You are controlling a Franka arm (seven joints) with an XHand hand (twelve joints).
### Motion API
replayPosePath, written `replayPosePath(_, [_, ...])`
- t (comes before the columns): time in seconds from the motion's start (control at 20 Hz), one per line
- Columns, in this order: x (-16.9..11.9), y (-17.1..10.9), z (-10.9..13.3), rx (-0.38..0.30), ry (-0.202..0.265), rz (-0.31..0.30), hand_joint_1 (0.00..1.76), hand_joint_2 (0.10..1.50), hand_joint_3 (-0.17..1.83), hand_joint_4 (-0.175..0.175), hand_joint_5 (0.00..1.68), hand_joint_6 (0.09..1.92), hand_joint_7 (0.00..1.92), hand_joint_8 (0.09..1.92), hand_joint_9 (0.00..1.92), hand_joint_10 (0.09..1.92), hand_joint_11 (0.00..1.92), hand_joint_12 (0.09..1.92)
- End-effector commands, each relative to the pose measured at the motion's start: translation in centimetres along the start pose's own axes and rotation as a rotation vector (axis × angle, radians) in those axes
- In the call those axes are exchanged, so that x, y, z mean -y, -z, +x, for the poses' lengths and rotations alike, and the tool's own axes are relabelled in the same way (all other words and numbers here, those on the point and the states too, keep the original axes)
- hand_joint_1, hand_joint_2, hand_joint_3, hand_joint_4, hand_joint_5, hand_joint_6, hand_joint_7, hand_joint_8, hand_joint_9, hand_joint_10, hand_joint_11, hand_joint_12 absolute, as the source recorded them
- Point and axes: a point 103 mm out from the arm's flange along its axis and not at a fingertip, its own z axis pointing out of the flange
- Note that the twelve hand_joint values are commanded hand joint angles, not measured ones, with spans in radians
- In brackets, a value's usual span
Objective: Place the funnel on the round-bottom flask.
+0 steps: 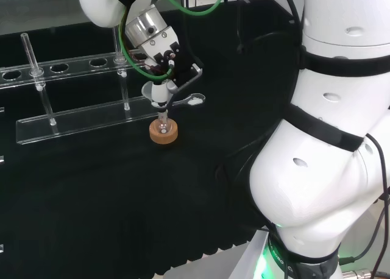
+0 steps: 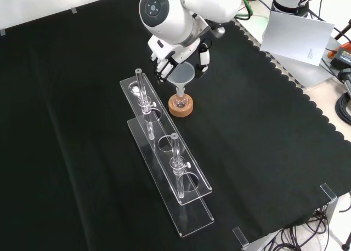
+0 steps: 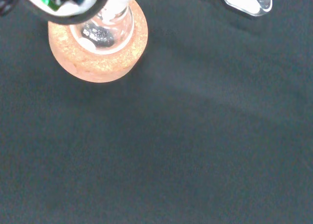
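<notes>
Rack: my clear test-tube rack [image 2: 164, 158] stands just left of the cork stand [image 2: 181, 106], front view centre.
Hand: my hand [image 2: 178, 56] pinches the funnel [image 2: 181, 75].
Funnel: stem in the round-bottom flask [image 2: 181, 101].

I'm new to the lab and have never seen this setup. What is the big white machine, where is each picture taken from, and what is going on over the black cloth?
The white shapes are one robot arm with a black and white gripper for a hand. One camera looks over the arm from behind, one looks down from in front, one sits at the wrist. On the black cloth stand a clear test-tube rack and a small round-bottom flask seated in a cork ring. The hand holds a funnel by its rim, with the stem down at the flask's neck. I cannot tell whether the funnel is fully seated yet.
</notes>
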Motion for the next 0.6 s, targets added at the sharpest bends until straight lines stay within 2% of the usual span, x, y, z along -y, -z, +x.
replayPosePath(0.05, [0.02, -0.13, -0.15, -0.011, 0.002, -0.001, 0.82, 0.65, 0.7, -0.047, 0.34, 0.25, 0.27, 0.76, 0.6, 0.64, 0.38, 1.34])
replayPosePath(0.6, [0.41, -0.05, 0.07, 0.002, -0.001, 0.011, 0.81, 0.62, 0.68, -0.051, 0.31, 0.1, 0.15, 0.75, 0.52, 0.67, 0.31, 1.37])
